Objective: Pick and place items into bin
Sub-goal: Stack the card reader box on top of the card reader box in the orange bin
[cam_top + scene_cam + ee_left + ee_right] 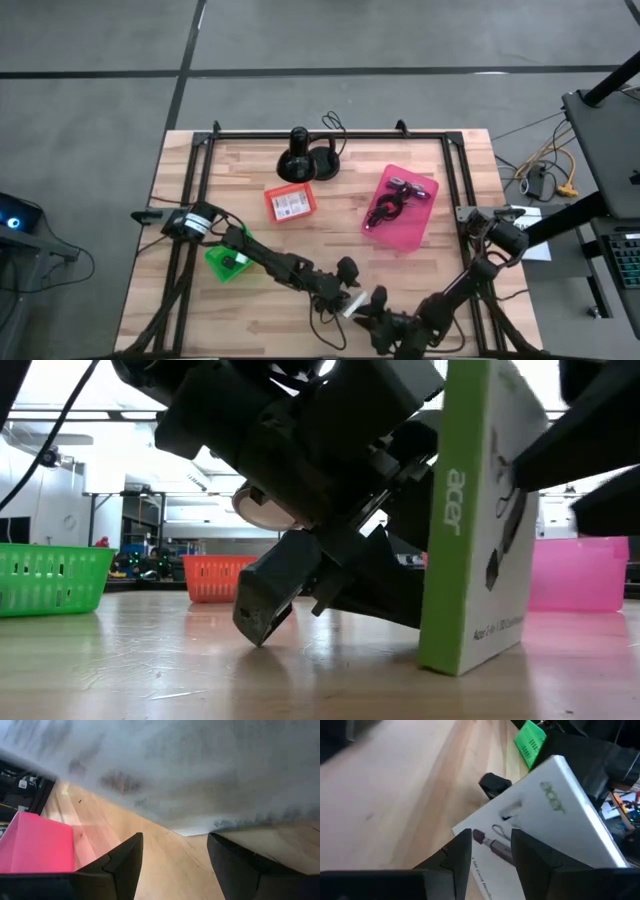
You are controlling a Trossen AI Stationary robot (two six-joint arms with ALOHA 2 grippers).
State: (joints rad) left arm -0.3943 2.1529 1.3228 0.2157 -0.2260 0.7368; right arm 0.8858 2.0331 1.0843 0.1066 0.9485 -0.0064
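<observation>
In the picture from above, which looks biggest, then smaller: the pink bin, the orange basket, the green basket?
1. Pink bin, clearly the biggest.
2. Orange basket.
3. Green basket, which looks smallest, but the left arm covers part of it, so this last placing is unsure.

black stand, wooden table

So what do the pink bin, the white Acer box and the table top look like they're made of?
Pink bin: likely plastic, with a uniform bright colour and thin, slightly see-through walls in the low view.
White Acer box: probably printed cardboard, with flat faces, sharp edges and a green printed side.
Table top: wood with a slight sheen, showing light planks and grain.
</observation>
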